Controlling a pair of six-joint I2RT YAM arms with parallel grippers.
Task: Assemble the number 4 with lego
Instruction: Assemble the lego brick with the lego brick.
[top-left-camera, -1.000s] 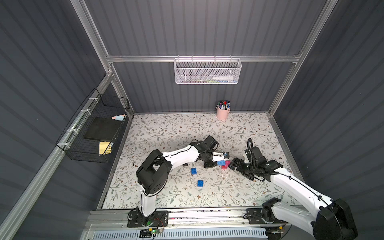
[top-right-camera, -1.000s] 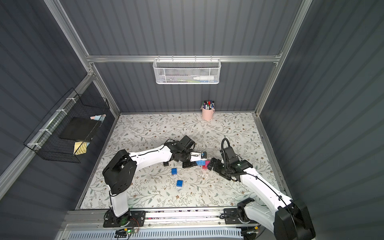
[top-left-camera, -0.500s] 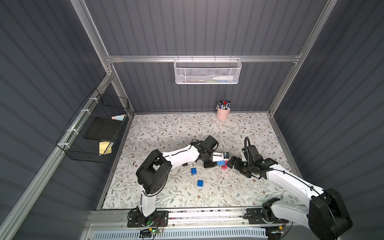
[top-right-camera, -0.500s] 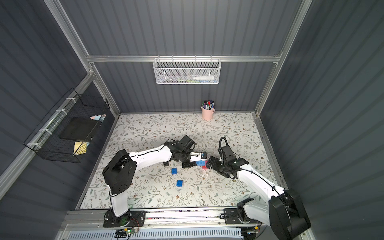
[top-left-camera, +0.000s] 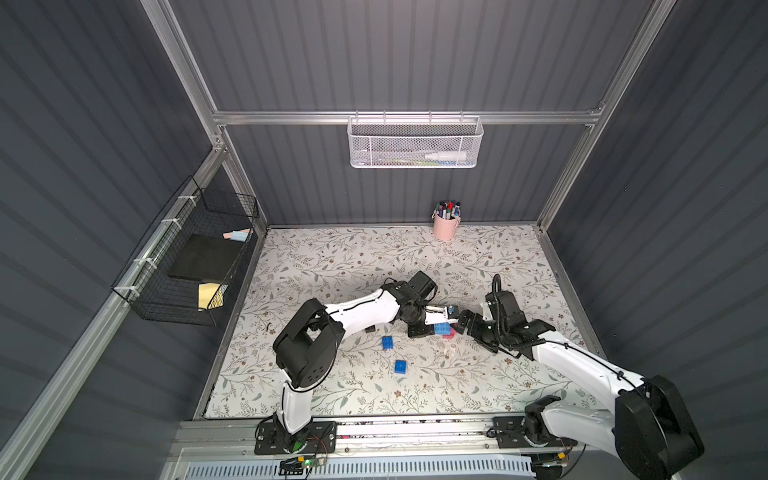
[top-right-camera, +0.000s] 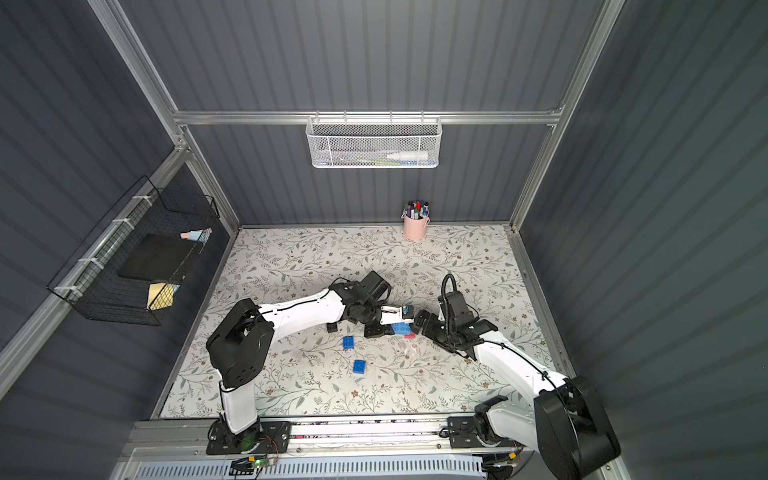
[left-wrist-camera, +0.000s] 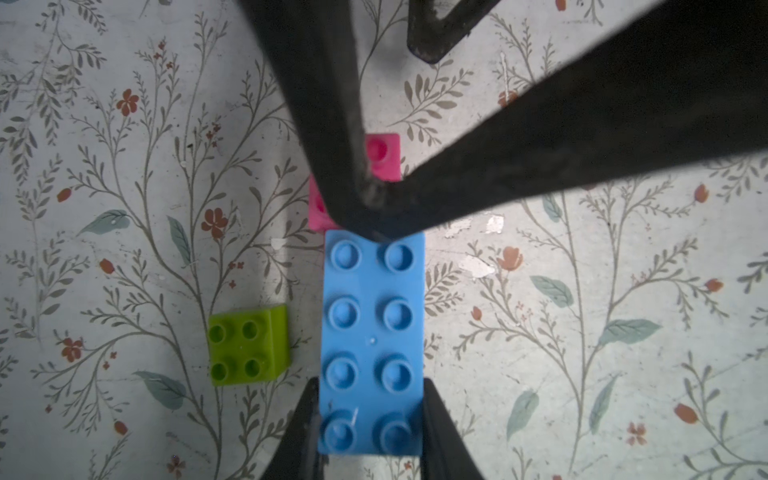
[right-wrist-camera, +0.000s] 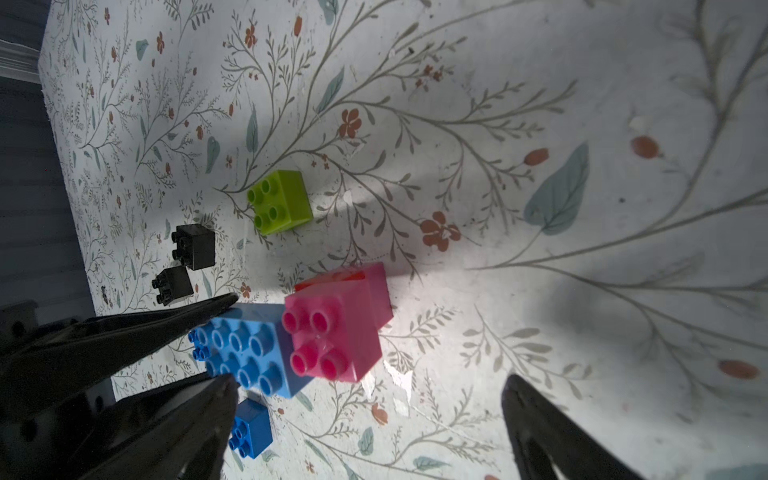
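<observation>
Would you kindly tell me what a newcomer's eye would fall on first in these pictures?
On the floral mat, the left gripper is shut on the long light blue brick, whose far end abuts a pink brick, where the right gripper stands open. Loose around them lie a lime green brick, black bricks and dark blue bricks.

We see dark grey ribbed walls (top-left-camera: 415, 54), aluminium rails (top-left-camera: 399, 117) and a floral mat (top-left-camera: 332, 257). A white mesh basket (top-left-camera: 415, 137) hangs at the back, a black wire basket (top-left-camera: 166, 301) on a side wall.
</observation>
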